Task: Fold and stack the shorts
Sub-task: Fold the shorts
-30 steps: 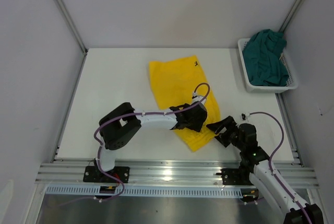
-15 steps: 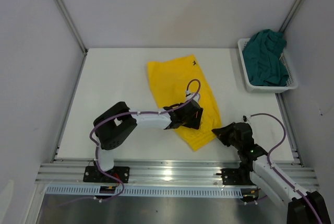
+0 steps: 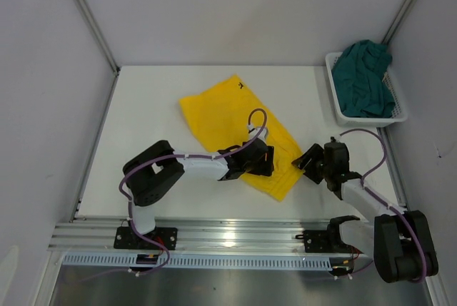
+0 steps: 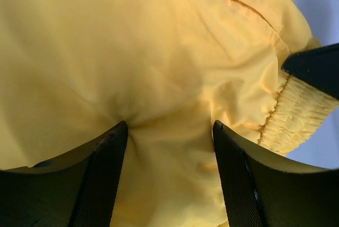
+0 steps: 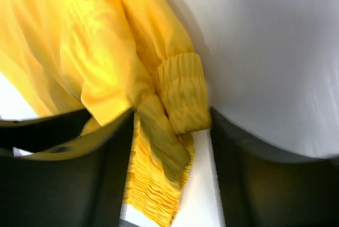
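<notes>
Closest to me, the left gripper [image 4: 169,125] is pressed down onto the near half of the yellow shorts [image 3: 221,117]. Its jaws are spread wide, and the cloth puckers into a small crease between the two black fingers [image 4: 100,184] rather than being clamped. Just to its right, the right gripper [image 5: 170,113] sits low at the right-hand edge of the same garment. A bunched, folded-over piece of the ribbed elastic waistband [image 5: 183,87] lies in the gap between its jaws. The jaws stand apart with that bunch between them, but the wrist view is blurred, so I cannot tell whether they are actually pinching it or only straddling it. The yellow shorts lie fairly flat on the white bench [image 3: 143,128], slanting from the far left toward the near right. The near corner reaches out past both grippers, and there are a few wrinkles around the two contact spots. At the garment's far edge a small dark logo [image 3: 240,85] faces up. Further back, in the far right corner of the bench and well apart from the yellow pair, stands a white mesh basket [image 3: 333,85]. The teal shorts [image 3: 364,78] are crumpled inside it in a loose heap that rises above the rim.
</notes>
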